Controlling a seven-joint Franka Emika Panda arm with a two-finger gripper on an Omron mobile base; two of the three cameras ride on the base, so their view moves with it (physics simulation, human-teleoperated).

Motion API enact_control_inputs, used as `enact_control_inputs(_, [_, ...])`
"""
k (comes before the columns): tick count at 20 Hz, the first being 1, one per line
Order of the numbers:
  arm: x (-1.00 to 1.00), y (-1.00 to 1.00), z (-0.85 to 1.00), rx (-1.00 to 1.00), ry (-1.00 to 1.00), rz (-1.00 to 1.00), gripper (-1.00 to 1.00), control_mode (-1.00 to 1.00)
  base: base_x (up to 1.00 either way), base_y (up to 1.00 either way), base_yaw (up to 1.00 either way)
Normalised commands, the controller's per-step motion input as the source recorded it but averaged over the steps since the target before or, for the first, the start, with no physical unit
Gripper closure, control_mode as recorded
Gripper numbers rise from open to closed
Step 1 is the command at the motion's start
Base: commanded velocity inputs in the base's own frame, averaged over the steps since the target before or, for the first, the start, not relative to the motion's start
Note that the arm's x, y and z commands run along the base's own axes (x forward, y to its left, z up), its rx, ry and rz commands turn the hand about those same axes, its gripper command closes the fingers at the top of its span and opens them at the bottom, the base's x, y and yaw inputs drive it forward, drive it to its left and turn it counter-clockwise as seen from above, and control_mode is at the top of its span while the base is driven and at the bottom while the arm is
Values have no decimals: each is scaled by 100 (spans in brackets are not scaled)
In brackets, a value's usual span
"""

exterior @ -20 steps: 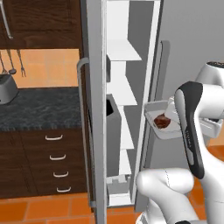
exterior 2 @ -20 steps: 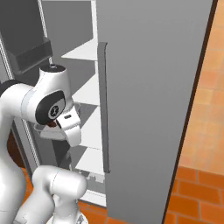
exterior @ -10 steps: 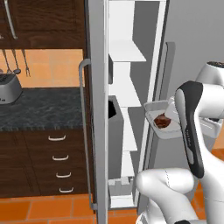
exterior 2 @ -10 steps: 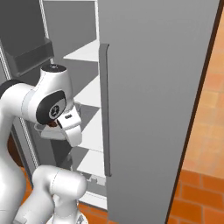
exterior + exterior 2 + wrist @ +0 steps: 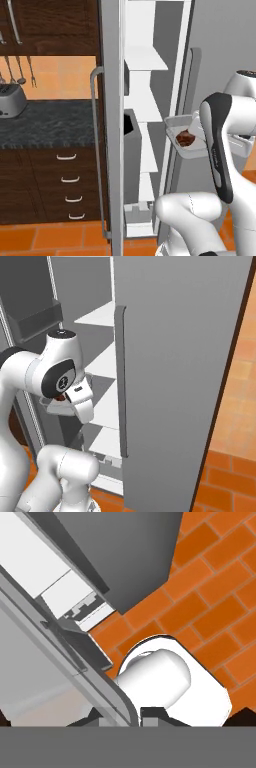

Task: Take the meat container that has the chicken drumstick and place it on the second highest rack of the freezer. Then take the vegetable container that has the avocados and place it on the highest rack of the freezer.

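Note:
The meat container [image 5: 186, 139], a shallow light-grey tray, hangs level in front of the open freezer [image 5: 145, 65], about halfway up its white shelves. The reddish-brown chicken drumstick [image 5: 185, 138] lies in it. My gripper [image 5: 125, 716] is shut on the tray's rim [image 5: 107, 694], which runs between the fingertips in the hand view. From the right base view the meat container [image 5: 54, 407] peeks out behind my forearm, left of the freezer shelves [image 5: 100, 316]. The vegetable container and the avocados are out of view.
The freezer door [image 5: 112, 125] stands open on the left with a long bar handle [image 5: 95, 150] and a dark bin [image 5: 128, 125]. A tall grey door [image 5: 180, 381] closes off the right side. A dark counter [image 5: 50, 122] with drawers lies left. Orange brick floor [image 5: 210, 597] is below.
The whole picture has shifted slightly, so the base has moved a little. The tray stays in my grip at the same height beside the shelves.

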Motion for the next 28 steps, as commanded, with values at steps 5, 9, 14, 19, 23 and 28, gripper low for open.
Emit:
enact_control_inputs(5, [0,0,0,0,0,0,100,100,-27,-13,0])
enact_control_inputs(9, [0,0,0,0,0,0,100,100,25,-32,4])
enact_control_inputs(14, [0,0,0,0,0,0,100,100,43,-40,16])
enact_control_inputs(19, [0,0,0,0,0,0,100,100,12,-39,23])
enact_control_inputs(23, [0,0,0,0,0,0,100,100,8,-34,32])
enact_control_inputs(28, [0,0,0,0,0,0,100,100,40,-13,8])
